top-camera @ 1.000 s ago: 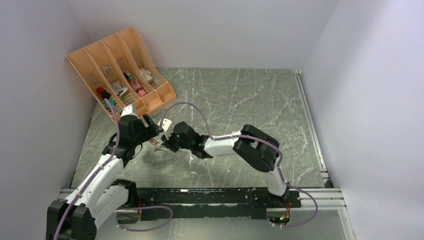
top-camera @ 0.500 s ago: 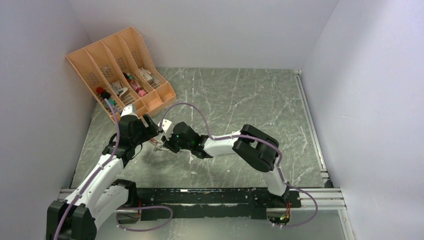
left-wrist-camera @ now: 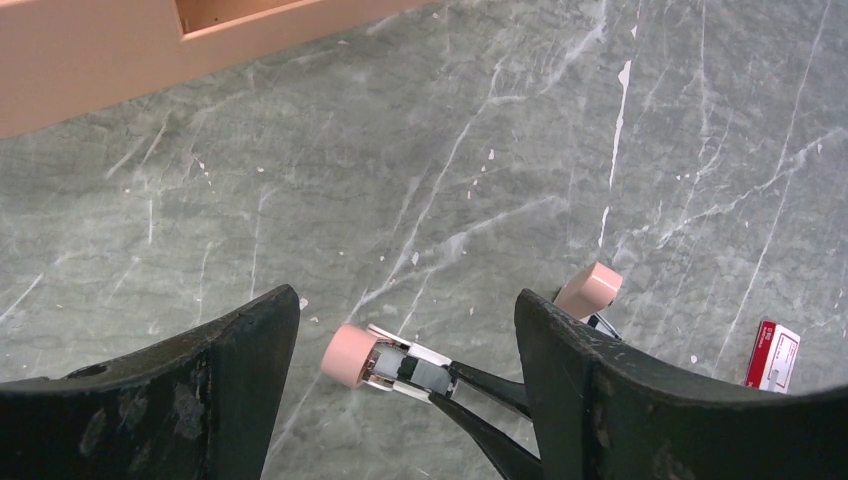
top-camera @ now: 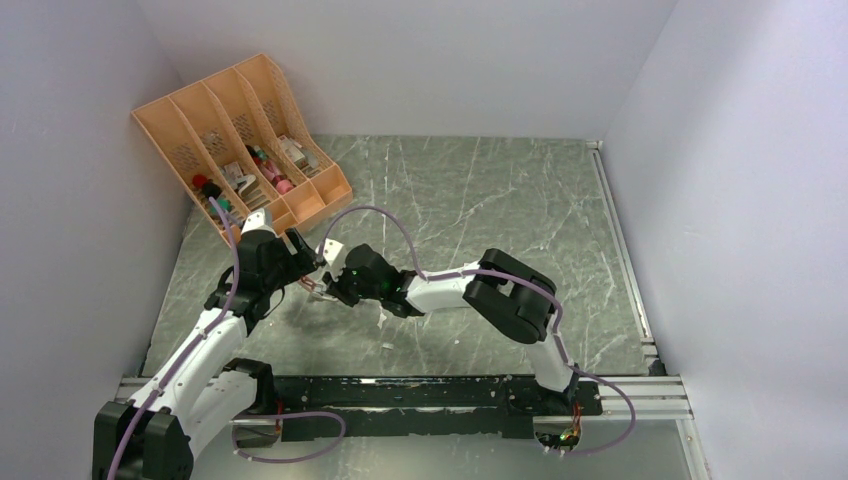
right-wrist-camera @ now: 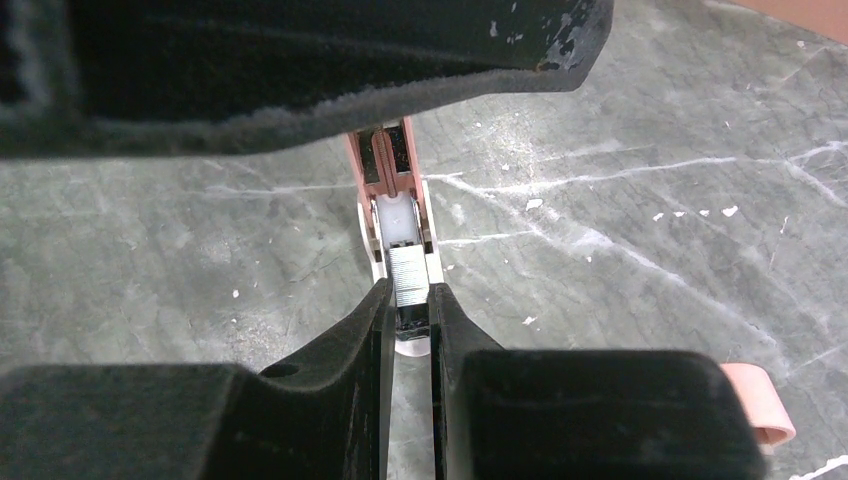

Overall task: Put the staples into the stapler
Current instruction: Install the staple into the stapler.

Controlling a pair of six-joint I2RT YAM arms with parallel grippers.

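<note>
The right end effector point(right-wrist-camera: 409, 300) pinches a short silvery strip of staples point(right-wrist-camera: 407, 278) over the open pink plastic stapler point(right-wrist-camera: 394, 218). The left end effector point(left-wrist-camera: 408, 302) straddles it, spread wide. A skewed push could jam the strip or shove the stapler.

White links point(top-camera: 203, 338), black joints point(top-camera: 510, 300), scuffed black fingers point(left-wrist-camera: 240, 390); purple cables point(top-camera: 375, 207) loop alongside; a green light point(top-camera: 351, 270) glows at ten o'clock on the right arm point(top-camera: 440, 293).

Pink stapler point(left-wrist-camera: 351, 355), silvery staples point(right-wrist-camera: 407, 277), red-and-white box point(left-wrist-camera: 772, 356), grey white-veined table point(left-wrist-camera: 500, 150), peach organiser point(top-camera: 318, 194).
</note>
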